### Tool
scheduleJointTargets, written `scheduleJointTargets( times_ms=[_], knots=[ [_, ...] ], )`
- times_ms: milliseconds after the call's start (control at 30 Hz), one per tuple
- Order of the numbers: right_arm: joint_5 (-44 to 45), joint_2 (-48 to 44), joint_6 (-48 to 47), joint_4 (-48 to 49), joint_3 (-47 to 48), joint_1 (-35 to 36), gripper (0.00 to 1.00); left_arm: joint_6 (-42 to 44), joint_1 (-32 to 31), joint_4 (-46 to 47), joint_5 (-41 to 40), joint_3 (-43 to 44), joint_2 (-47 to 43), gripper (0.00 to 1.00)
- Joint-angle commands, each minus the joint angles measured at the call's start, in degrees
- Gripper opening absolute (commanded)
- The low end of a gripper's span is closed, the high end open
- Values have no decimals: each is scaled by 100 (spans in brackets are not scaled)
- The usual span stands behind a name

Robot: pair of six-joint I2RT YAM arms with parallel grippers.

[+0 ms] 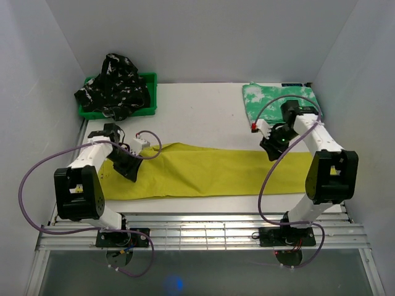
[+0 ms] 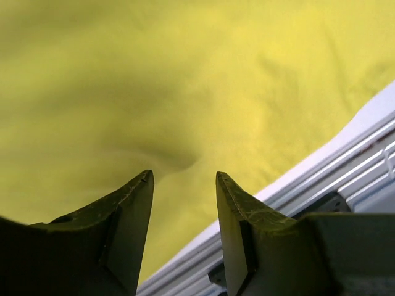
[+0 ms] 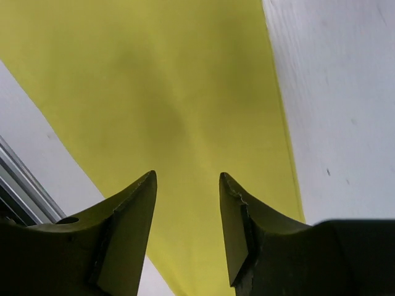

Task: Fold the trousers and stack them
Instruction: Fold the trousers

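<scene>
The long, plain mustard-yellow cloth trousers (image 1: 203, 171) are lying flat across the middle of the top view, stretching left to right along the near part of the white table (image 1: 203, 114). The left claw (image 1: 126, 165) is hanging over their left end and the right claw (image 1: 271, 148) over their right end. In both wrist views the jaws are standing apart with nothing between them, only yellow fabric below. The cloth is looking light, thin and limp, likely to sag once lifted, so pinching an edge or corner at each end and moving both ends together is seeming the sensible hold. A folded green-and-white mottled pair (image 1: 278, 98) is sitting in the upper right, close behind the right arm. A black pair with white pattern (image 1: 114, 83) is spilling out of a green plastic bin (image 1: 151, 80) in the upper left. Both are appearing apart from the yellow pair. The purple cables (image 1: 37, 179) looping beside each arm could be catching on a raised fold.
</scene>
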Motion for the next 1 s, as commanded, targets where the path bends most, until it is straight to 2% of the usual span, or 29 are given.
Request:
scheduleJointTargets(
  times_ms=[0,100,233,367,467,567,667,733,800,833,867,933,967],
  knots=[
    [-503,405,1451,391,114,600,51,-693,5,147,625,599,50,55],
    [-214,871,1768,830,-158,891,48,-968,163,419,352,363,288,54],
    [305,987,1743,1428,-867,900,44,-768,374,797,-105,-278,359,54],
    [815,671,1427,1956,-1887,909,41,-390,550,1096,-483,-850,166,53],
    [868,241,1189,2071,-2425,1075,40,-135,577,1105,-475,-878,-45,53],
    [458,-164,1004,1818,-2340,1339,41,137,568,1044,-45,-597,-326,54],
    [-445,-183,1275,1448,-1279,1445,45,244,559,1113,517,-228,-511,56],
    [-870,246,1696,1386,-23,1506,46,165,559,1201,746,9,-477,56],
    [-1520,955,2425,1141,970,1585,47,77,542,1333,808,89,-336,56],
    [-1740,1230,2706,1113,1923,1620,47,25,524,1386,835,81,-292,56],
    [-2029,1476,3327,1113,2376,1673,47,16,489,1517,835,46,-231,56],
    [-2233,2188,4033,1401,3429,1849,47,-107,462,1728,800,-129,-213,56],
    [-2365,2382,4732,1568,3705,1936,47,-151,401,1921,774,-191,-213,55]
  ],
)
